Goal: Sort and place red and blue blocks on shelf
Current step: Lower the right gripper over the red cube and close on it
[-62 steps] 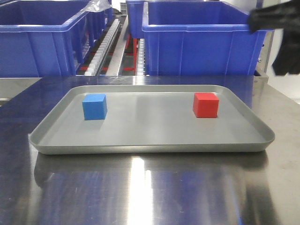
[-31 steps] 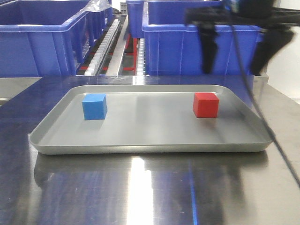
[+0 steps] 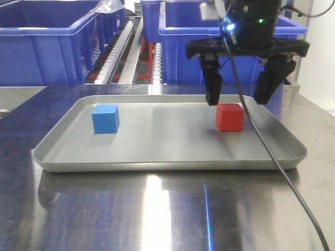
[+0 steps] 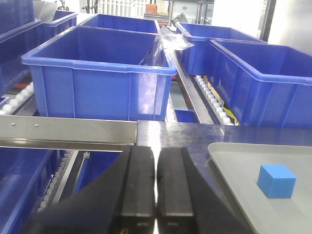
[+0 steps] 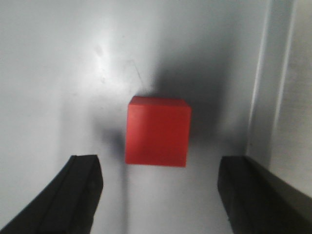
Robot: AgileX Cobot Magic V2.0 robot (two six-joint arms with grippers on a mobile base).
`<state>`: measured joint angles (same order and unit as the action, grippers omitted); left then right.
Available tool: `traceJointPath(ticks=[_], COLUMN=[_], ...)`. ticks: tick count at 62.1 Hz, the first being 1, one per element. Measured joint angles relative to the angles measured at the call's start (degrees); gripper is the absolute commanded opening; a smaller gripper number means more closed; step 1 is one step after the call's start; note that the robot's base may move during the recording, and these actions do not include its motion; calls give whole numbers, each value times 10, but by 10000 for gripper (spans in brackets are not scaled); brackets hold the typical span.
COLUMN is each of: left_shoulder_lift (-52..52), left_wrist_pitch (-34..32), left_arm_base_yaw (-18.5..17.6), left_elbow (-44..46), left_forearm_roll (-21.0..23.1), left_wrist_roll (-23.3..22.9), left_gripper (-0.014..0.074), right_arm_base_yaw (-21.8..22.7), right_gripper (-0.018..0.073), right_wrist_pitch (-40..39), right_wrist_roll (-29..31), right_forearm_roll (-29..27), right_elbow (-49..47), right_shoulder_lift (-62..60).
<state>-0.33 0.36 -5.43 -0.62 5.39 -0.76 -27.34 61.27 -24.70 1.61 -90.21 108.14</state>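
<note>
Shiny steel tabletop (image 3: 157, 209) fills the foreground and bears a shallow grey tray (image 3: 167, 163). On the tray's left part sits the blue block (image 3: 105, 119); well apart, on its right part, sits the red block (image 3: 230, 117). The right gripper (image 3: 236, 99) hangs just above the red block, jaws spread wide, one finger to each side, touching nothing. The left gripper (image 4: 156, 195), seen only in its wrist view, is left of the tray, fingers pressed together on nothing. Beyond it runs the brushed front rail of the shelf (image 4: 68, 131), with large blue bins (image 4: 97, 73) behind.
</note>
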Motion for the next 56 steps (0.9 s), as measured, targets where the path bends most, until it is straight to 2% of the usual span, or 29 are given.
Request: traceJointPath(ticks=[16, 39, 46, 56], left_shoulder_lift=[0, 0, 0, 0], left_wrist_pitch=[0, 0, 0, 0], left_arm_base_yaw=[0, 0, 0, 0], left_elbow=[0, 0, 0, 0], left_forearm_roll=[0, 0, 0, 0], left_wrist_roll=[0, 0, 0, 0], left_gripper=[125, 125, 125, 125], right_arm_base_yaw=[0, 8, 8, 8], right_gripper=[603, 597, 522, 358], right_wrist_pitch=[-35, -36, -36, -36], right_wrist_roll=[1, 1, 1, 1], right_forearm_roll=[0, -5, -6, -6], right_elbow=[-1, -1, -1, -1], right_shoulder_lift=[16, 35, 35, 35])
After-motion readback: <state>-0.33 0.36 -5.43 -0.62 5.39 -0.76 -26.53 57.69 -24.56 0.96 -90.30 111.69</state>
